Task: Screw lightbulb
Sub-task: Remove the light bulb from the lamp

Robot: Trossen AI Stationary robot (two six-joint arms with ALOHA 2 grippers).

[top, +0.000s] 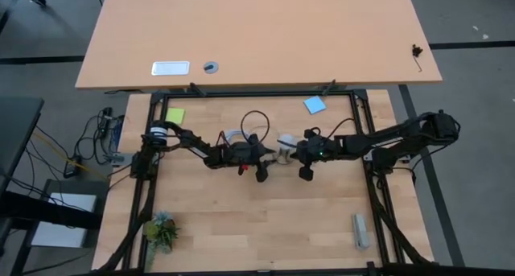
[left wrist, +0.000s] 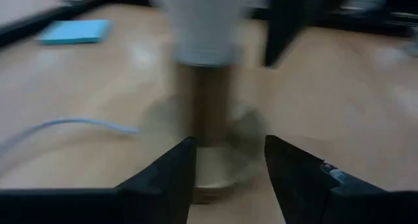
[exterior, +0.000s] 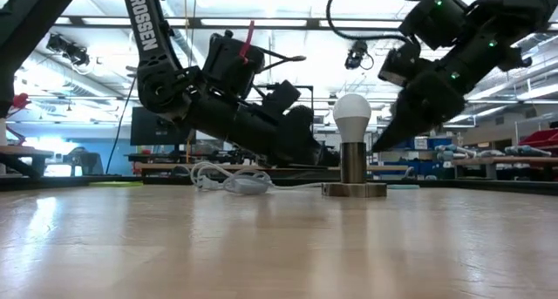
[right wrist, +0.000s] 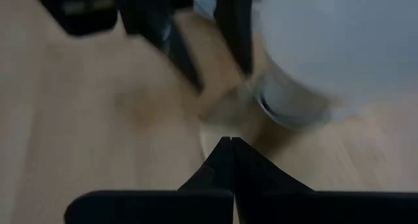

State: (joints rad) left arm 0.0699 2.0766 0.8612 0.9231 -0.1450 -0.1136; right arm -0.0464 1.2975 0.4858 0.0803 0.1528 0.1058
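Observation:
The white lightbulb (exterior: pixel 352 112) stands upright, its neck in the brassy stem of the round socket base (exterior: pixel 353 190), at the table's middle; it also shows in the high view (top: pixel 283 151). My left gripper (left wrist: pixel 228 162) is open on the bulb's left, its fingers low on either side of the base's near part (left wrist: pixel 225 178), with the stem (left wrist: pixel 206 100) just beyond the tips. My right gripper (right wrist: pixel 228 152) is shut, slanting down on the bulb's right, its tip (exterior: pixel 377 148) beside the stem. The bulb (right wrist: pixel 326 48) is close beside it.
The socket's white cable (exterior: pixel 231 181) lies looped behind my left gripper. A blue note (top: pixel 315 105) and a green note (top: pixel 175 115) lie at the far edge. A grey block (top: pixel 360 230) lies near right and a small plant (top: pixel 161 230) near left.

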